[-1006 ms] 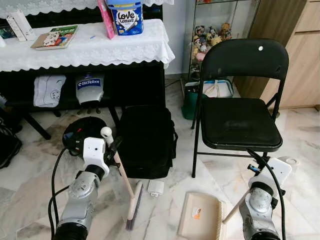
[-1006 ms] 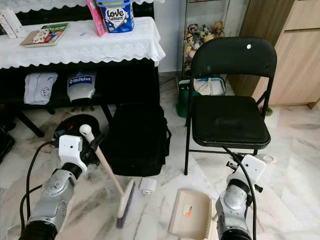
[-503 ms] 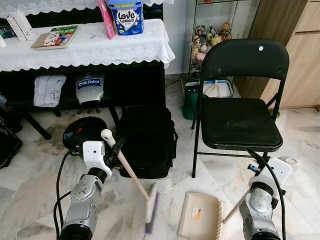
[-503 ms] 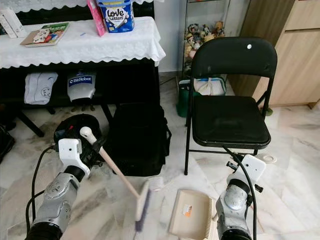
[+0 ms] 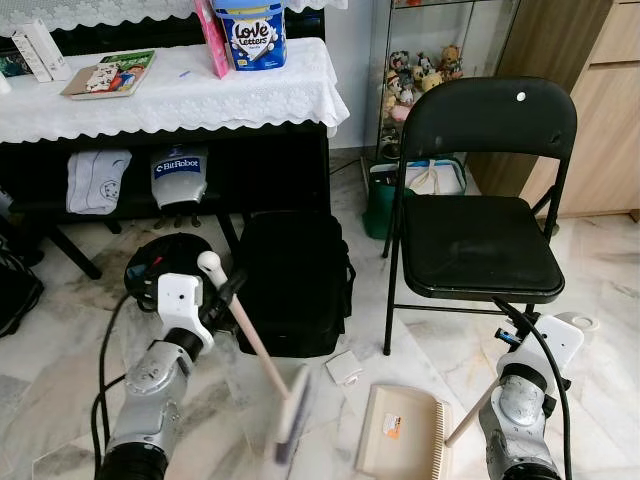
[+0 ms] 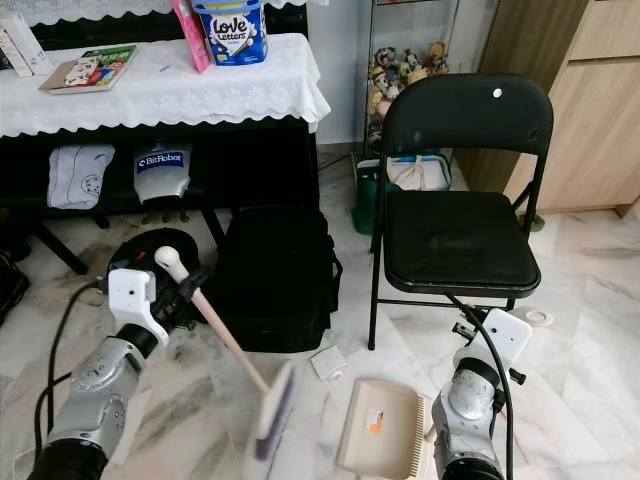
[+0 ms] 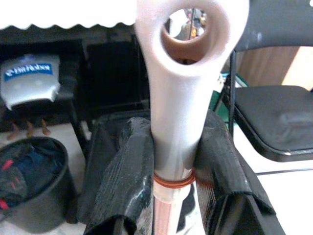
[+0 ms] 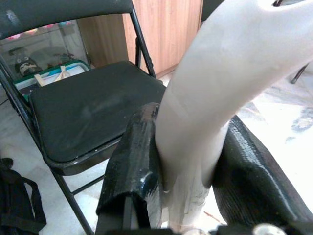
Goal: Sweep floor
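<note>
A black folding chair (image 5: 487, 210) with a padded seat stands on the marble floor (image 5: 620, 280), and beside it a soft black bag (image 5: 292, 280) leans against a dark bench draped in a white lace cloth (image 5: 190, 95). A small white scrap (image 5: 344, 367) lies on the floor between the bag and the beige plastic dustpan (image 5: 400, 432). The left pincer (image 7: 171, 161) is clamped on the pale, looped handle of the brush (image 5: 262, 370), its blurred bristle head down by the floor near the scrap. The right pincer (image 8: 188, 161) pinches the dustpan's smooth cream handle (image 5: 470, 415).
</note>
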{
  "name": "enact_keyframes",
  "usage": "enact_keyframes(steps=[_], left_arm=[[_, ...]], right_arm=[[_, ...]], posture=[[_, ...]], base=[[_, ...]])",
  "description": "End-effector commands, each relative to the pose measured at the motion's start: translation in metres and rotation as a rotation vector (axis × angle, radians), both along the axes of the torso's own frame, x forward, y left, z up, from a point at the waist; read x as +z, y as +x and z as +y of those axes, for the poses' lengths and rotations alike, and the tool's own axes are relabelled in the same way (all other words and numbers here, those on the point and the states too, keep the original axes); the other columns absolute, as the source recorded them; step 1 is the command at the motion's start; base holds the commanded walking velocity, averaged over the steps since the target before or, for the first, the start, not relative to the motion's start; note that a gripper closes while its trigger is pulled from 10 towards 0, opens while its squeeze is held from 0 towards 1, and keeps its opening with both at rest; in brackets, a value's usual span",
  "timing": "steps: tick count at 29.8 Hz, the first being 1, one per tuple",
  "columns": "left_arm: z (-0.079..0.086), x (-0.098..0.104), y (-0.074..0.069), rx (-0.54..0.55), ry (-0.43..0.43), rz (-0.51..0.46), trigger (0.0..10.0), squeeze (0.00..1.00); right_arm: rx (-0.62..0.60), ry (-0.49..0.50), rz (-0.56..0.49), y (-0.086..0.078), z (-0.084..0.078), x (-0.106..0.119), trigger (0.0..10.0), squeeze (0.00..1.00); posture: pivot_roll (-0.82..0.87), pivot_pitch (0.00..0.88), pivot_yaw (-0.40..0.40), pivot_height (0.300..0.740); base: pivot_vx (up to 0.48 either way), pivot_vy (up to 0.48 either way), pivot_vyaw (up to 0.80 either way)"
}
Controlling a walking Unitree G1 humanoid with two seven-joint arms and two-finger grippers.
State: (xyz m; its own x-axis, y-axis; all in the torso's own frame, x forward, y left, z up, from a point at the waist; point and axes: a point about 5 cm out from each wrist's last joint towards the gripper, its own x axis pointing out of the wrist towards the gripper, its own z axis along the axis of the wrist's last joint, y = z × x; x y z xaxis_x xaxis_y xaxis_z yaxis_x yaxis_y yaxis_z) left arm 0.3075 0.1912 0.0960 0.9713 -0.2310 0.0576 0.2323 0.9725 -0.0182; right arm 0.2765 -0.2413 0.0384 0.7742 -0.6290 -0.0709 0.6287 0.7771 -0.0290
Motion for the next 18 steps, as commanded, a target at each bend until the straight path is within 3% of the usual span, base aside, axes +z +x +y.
enact_keyframes(steps=[1,9,18], left_arm=[[-0.002,0.017,0.003,-0.012,0.010,-0.080,10.0,0.00],[-0.011,0.010,-0.002,-0.017,-0.016,-0.065,10.0,0.00],[-0.024,0.024,-0.005,-0.149,-0.056,-0.072,10.0,0.00]], right_arm=[[-0.007,0.016,0.000,0.000,0.002,-0.001,10.0,0.00],[-0.004,0.017,0.001,0.000,0.002,-0.001,10.0,0.00],[-0.001,0.019,0.006,-0.001,0.004,-0.003,10.0,0.00]], posture=[[-0.01,0.095,0.072,0.740],[-0.02,0.100,0.072,0.740],[-0.01,0.097,0.072,0.740]], base=[[0.000,0.000,0.00],[0.000,0.000,0.00],[0.000,0.000,0.00]])
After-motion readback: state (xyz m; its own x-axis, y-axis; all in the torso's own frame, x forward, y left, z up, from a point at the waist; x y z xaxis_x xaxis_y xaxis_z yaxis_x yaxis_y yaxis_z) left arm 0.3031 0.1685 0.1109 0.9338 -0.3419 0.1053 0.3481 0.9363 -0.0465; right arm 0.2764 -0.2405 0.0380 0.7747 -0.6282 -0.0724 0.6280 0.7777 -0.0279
